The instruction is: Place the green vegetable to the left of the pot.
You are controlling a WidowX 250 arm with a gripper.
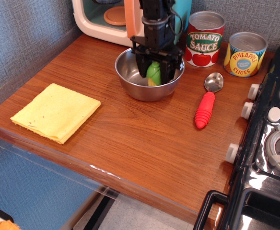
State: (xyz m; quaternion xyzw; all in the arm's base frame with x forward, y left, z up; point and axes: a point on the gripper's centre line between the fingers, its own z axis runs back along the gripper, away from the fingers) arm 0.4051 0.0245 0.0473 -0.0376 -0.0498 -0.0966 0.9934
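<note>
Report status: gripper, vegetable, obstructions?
Gripper down inside pot, fingers straddling green vegetable; grasp unconfirmed. Vegetable not yet placed. Wood left of pot bare; yellow cloth farther off.

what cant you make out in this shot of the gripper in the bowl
Only view, observation.image:
- Gripper fingers flank the green vegetable; whether they touch it is unclear.
- The vegetable's yellow base is mostly hidden by the pot's front rim.
- Pot floor is partly hidden by the gripper.
- Stove is cut off at the right edge.
</note>
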